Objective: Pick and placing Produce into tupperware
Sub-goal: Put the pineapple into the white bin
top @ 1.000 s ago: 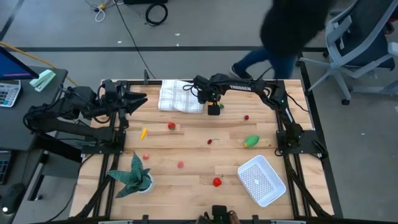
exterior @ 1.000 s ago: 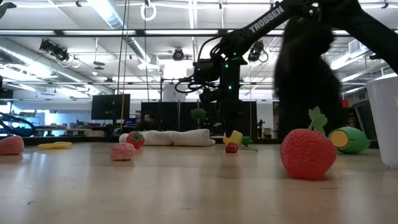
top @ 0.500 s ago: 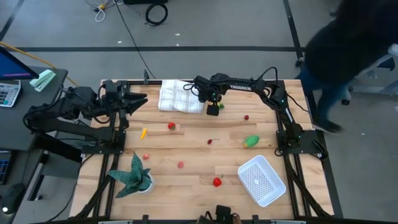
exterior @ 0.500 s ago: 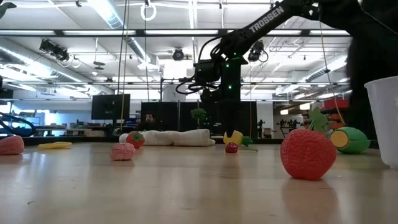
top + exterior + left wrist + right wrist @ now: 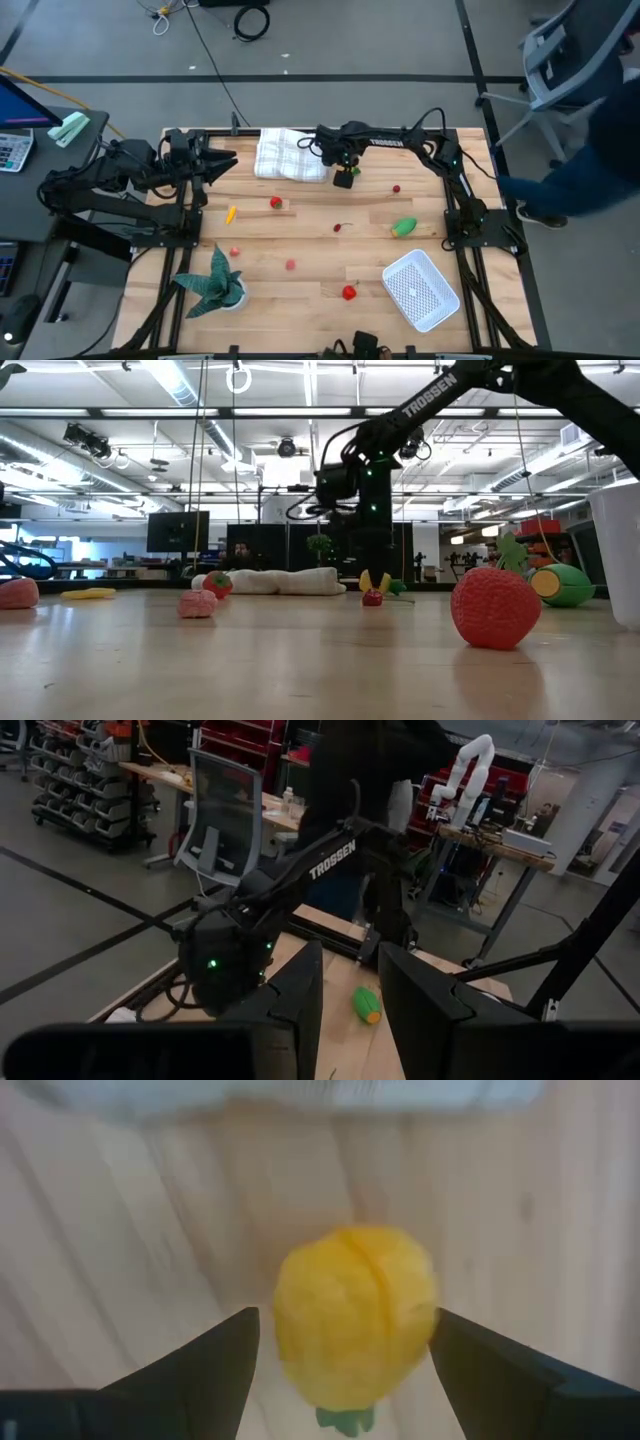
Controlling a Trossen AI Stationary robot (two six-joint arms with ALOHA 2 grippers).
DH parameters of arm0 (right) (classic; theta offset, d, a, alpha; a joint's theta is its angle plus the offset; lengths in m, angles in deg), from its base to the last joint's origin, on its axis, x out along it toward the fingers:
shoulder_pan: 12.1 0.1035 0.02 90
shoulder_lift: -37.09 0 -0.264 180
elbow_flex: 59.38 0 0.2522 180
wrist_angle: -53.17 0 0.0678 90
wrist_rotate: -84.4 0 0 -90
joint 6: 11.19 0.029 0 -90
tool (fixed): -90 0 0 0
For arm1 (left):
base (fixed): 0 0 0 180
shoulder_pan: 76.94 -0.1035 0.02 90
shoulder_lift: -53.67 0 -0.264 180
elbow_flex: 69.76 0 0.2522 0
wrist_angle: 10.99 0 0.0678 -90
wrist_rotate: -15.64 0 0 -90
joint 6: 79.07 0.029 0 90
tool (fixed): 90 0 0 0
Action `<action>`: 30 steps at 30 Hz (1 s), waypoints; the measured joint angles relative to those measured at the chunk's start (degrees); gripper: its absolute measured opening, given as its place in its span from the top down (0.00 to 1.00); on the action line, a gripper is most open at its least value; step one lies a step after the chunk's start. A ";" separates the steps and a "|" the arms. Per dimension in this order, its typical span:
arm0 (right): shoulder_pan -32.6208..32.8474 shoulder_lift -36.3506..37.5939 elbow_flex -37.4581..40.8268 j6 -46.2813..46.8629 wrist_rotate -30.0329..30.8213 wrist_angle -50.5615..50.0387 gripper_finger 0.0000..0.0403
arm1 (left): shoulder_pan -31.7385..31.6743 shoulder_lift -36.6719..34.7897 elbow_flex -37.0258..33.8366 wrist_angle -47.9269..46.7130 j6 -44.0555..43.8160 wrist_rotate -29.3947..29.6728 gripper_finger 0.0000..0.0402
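The right end effector has shifted slightly toward the right of the surface since 1 second ago and now sits low over the far edge, just beside the folded white cloth. In the right wrist view its fingers stand apart on either side of a yellow fruit; both pads appear close to it, but contact cannot be confirmed, so the grasp is judged to be still open rather than secured. In the low view the yellow fruit appears to rest on the wood, though the angle is poor. The person beside the right edge has moved off past the chair.

The left end effector waits at the far left corner, fingers apart and empty.

The container lies at the near right corner, holding nothing. No produce has been placed; the task is judged to be at its first pick.

Open room: the path from the far edge to the container crosses bare surface, passing a small red piece and the green vegetable. The strawberry lies just beside the container. The potted plant at near left is well apart from that route.
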 joint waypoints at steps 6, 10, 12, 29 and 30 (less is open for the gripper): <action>0.09 0.55 4.83 1.98 2.18 4.06 0.27 | 0.00 0.00 0.00 0.02 0.33 0.00 0.73; 0.46 0.64 4.98 2.14 2.63 4.76 0.27 | 0.01 0.00 0.00 0.02 0.36 0.01 0.73; 0.50 0.76 4.58 1.96 2.82 4.90 0.27 | 0.02 -0.01 0.00 0.03 0.37 0.02 0.73; 0.39 1.81 3.93 1.74 3.26 7.04 0.31 | 0.01 0.00 0.00 0.07 0.33 0.00 0.73; 0.39 1.81 3.93 2.03 3.25 7.04 0.31 | 0.01 -0.02 0.00 0.07 0.33 0.02 0.73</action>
